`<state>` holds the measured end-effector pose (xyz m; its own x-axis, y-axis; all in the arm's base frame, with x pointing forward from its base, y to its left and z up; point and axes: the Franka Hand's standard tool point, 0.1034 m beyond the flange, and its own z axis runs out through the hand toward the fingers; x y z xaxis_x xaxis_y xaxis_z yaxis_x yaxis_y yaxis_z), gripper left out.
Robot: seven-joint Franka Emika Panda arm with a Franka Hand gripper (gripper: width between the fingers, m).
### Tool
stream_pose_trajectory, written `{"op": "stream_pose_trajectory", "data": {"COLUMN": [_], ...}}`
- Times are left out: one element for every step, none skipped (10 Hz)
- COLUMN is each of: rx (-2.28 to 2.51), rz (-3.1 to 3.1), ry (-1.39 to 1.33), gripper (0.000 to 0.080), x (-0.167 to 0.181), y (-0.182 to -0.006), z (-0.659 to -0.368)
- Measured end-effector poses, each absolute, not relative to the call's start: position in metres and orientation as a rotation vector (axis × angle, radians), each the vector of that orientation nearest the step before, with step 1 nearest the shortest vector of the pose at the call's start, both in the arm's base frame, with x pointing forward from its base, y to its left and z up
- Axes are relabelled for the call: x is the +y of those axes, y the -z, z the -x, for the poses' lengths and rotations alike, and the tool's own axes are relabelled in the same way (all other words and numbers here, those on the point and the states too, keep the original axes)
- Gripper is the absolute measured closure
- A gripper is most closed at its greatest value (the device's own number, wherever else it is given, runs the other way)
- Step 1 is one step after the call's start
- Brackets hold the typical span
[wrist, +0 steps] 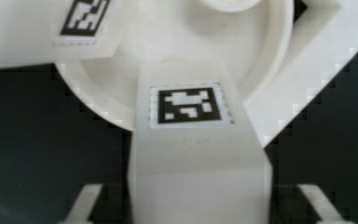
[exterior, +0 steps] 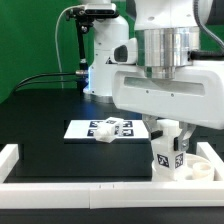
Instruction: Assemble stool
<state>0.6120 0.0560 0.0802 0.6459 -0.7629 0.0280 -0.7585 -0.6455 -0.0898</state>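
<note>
**Status: leg upright at the seat, under the arm**

1. The arm [exterior: 165, 60] reaches down over the bench corner at the near right of the exterior view. Its white wrist housing blocks much of that side.
2. The bench [exterior: 50, 130] has a black top. A white edge rail [exterior: 70, 188] runs along its near edge.
3. The marker board [exterior: 78, 128] lies flat towards the middle of the bench, well apart from the near right corner.
4. The seat [exterior: 205, 168], a thick white disc, lies in the near right corner, just inside the rail. In the wrist view its curved rim [wrist: 108, 90] shows behind the leg.
5. The leg [exterior: 168, 158] stands upright directly below the arm, over the seat on the side facing the marker board. Contact between leg and seat cannot be confirmed.
6. The fingers [wrist: 91, 205] sit one on each side of the leg [wrist: 194, 165]. The blurred wrist view shows a dark strip between each finger and the leg, but the fingers are pinching it.
7. A loose part [exterior: 106, 130], white and tagged, lies on the marker board.
8. A square tag [wrist: 190, 105] faces the wrist camera from the leg.
</note>
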Motion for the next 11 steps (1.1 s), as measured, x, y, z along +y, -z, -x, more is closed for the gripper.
{"op": "stream_pose_trajectory", "data": {"rx": [1.288, 1.243, 1.180, 1.153, 1.153, 1.149, 1.149, 1.149, 1.137, 1.090, 1.002], "rz": [2.787, 2.801, 2.804, 2.794, 2.783, 2.780, 2.783, 2.783, 2.789, 2.809, 2.835], "ry": [0.096, 0.101, 0.111, 0.120, 0.114, 0.120, 0.117, 0.117, 0.118, 0.120, 0.127], "gripper": [0.0366, 0.0366, 0.0198, 0.0198, 0.0157, 0.0157, 0.0151, 0.0150, 0.0150, 0.0150, 0.0150], "x": [0.057, 0.053, 0.041, 0.029, 0.024, 0.025, 0.025, 0.025, 0.025, 0.024, 0.014], "y": [-0.080, -0.082, -0.095, -0.108, -0.117, -0.122, -0.118, -0.118, -0.118, -0.118, -0.115], "z": [-0.612, -0.612, -0.611, -0.607, -0.605, -0.605, -0.605, -0.605, -0.605, -0.604, -0.597]}}
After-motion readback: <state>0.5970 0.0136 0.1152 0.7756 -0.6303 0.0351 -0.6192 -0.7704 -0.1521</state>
